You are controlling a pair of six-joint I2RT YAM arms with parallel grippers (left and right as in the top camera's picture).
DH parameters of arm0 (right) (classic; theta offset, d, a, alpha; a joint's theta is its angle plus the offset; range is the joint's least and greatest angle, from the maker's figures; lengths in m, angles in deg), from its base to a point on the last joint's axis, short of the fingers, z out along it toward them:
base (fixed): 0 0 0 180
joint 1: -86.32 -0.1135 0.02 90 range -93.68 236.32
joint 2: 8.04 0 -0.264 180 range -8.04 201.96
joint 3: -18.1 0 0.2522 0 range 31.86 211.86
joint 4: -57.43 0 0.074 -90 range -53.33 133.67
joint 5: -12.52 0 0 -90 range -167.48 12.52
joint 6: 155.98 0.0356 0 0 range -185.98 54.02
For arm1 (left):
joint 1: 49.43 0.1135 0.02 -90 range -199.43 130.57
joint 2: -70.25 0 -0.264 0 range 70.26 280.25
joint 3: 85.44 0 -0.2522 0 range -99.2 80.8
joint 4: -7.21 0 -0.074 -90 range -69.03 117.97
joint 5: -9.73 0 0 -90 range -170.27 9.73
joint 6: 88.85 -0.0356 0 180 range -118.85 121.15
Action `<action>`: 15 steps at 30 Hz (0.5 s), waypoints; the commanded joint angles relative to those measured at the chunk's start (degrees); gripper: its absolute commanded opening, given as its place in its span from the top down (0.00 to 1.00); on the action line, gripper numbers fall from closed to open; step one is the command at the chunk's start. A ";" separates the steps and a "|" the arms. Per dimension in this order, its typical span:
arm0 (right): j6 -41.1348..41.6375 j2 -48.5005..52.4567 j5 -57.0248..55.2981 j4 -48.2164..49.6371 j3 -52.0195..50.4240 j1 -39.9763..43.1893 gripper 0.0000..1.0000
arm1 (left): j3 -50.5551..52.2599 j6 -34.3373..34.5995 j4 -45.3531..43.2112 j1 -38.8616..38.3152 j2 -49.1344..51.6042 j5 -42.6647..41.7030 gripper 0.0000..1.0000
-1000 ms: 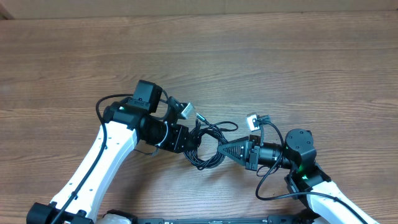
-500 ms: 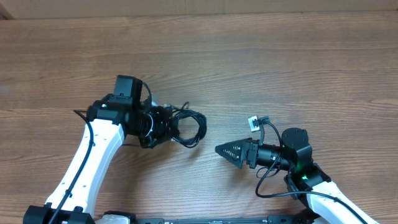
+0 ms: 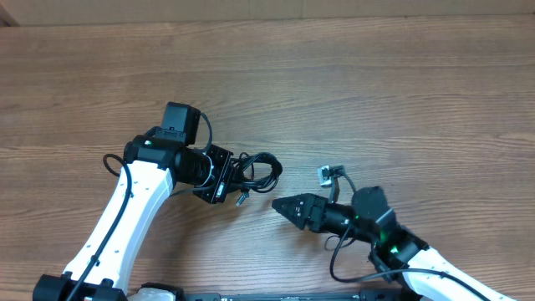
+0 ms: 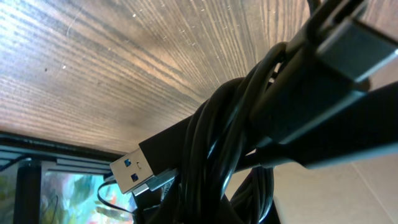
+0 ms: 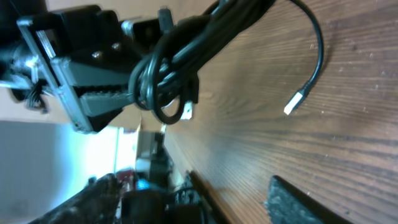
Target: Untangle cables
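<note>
The cables (image 3: pixel 261 170) form one tangled black bundle of loops, left of the table's middle. My left gripper (image 3: pixel 227 176) is shut on the bundle's left side. Close up in the left wrist view, the cables (image 4: pixel 236 130) fill the frame, and a silver USB plug (image 4: pixel 132 171) sticks out at the lower left. My right gripper (image 3: pixel 281 206) is just right of and below the bundle, apart from it. Its fingers stand wide open with nothing between them. From the right wrist, the cables (image 5: pixel 177 59) hang from the left gripper (image 5: pixel 87 81), and one loose end with a small plug (image 5: pixel 293 106) trails free.
Bare wooden tabletop (image 3: pixel 376 92) lies all round. The right arm's own thicker black cable with a white connector (image 3: pixel 326 174) loops beside its wrist. The table's front edge runs close beneath both arms.
The right gripper has let go of the bundle and opened. The left arm pulled the bundle away to the left. The right arm has since moved left toward it.
</note>
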 commanded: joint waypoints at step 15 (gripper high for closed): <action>2.71 -0.39 -19.76 2.36 0.48 -6.05 0.44 | -0.66 6.69 -0.66 -8.11 0.13 0.85 0.96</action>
